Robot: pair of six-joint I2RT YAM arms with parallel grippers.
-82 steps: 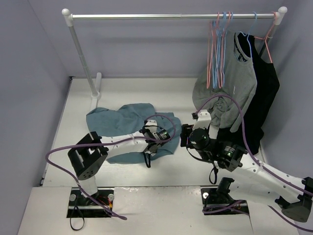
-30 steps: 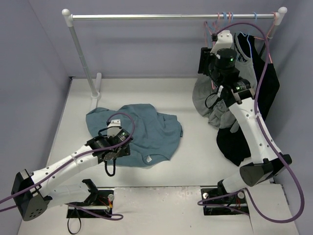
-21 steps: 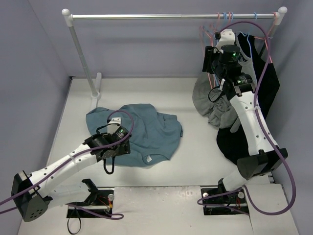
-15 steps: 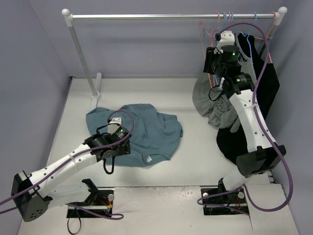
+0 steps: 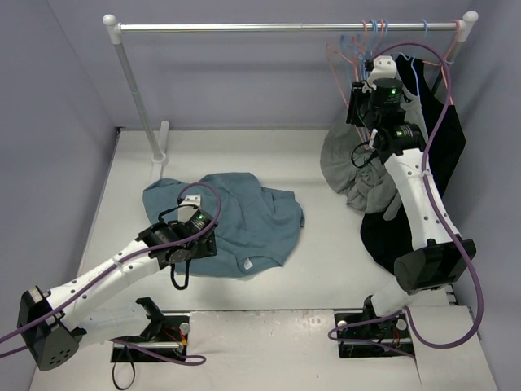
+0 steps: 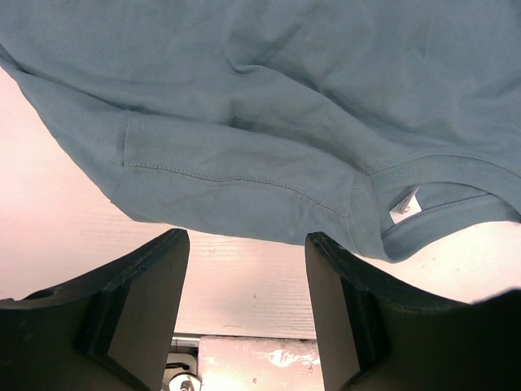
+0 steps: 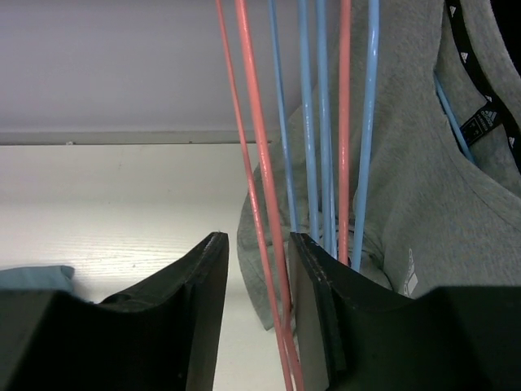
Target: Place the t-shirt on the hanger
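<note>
Rail (image 5: pixel 285 27): right tool (image 7: pixel 259 244) narrow astride hanger (image 7: pixel 255 122), blue hangers (image 7: pixel 368 122) crowding; left tool (image 6: pixel 247 244) wide.

No word, number or brand name can be read in any view. The white neck tag (image 6: pixel 404 205), sewn inside the collar of the t-shirt (image 6: pixel 326 98), carries faint print too small to make out. The grey shirt (image 7: pixel 423 204), hanging at the far right, bears a small white mark (image 7: pixel 409 283) on its front; its form is not legible. A black band (image 7: pixel 482 122) inside the neck of the grey shirt carries small white emblems, too small to identify.
</note>
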